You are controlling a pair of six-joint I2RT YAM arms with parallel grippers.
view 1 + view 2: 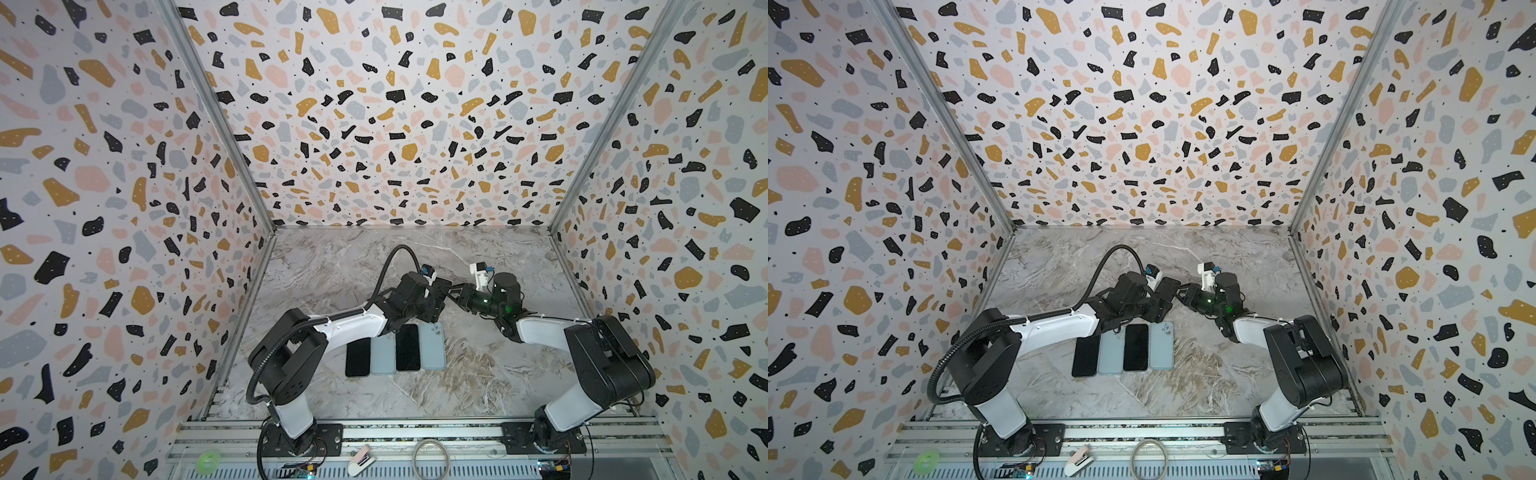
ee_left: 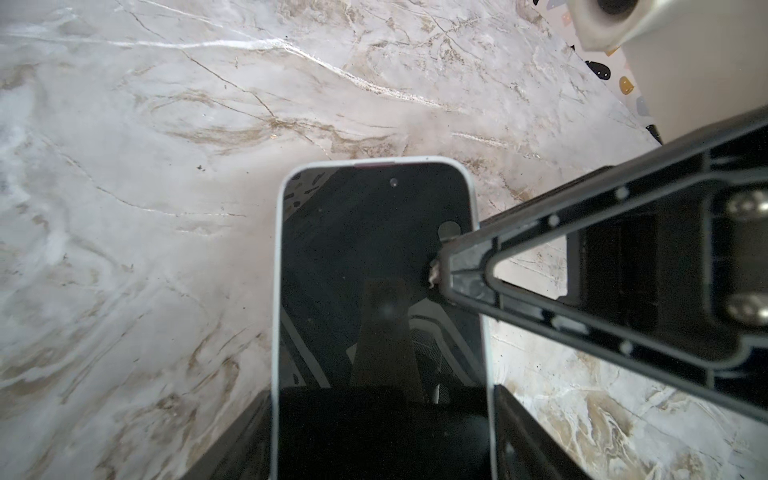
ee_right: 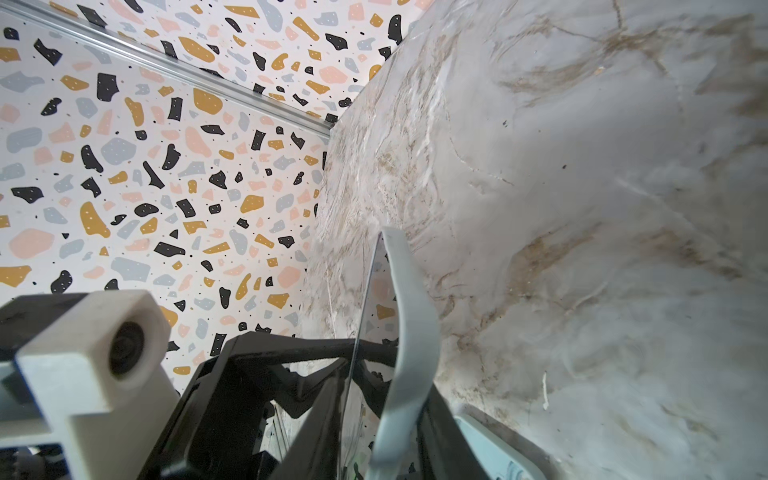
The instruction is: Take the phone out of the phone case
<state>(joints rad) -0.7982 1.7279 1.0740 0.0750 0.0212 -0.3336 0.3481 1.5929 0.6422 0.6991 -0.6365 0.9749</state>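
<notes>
Roughly midway: left tool (image 2: 382, 415) is gripping the cased phone (image 2: 374, 249) by its sides, holding it clear of the bench (image 1: 478, 374). Right tool (image 3: 386, 386) is pinching the case (image 3: 409, 316) rim just ahead of the left tool's tips and bowing it off the glass edge, so one side is lifting. Phone is otherwise sitting in the case; far corners are looking seated. Remaining: peeling the rest, pulling them apart. Below both tools, what look like two bare phones (image 1: 358, 357) and two empty cases (image 1: 432, 345) are lying in a row.
</notes>
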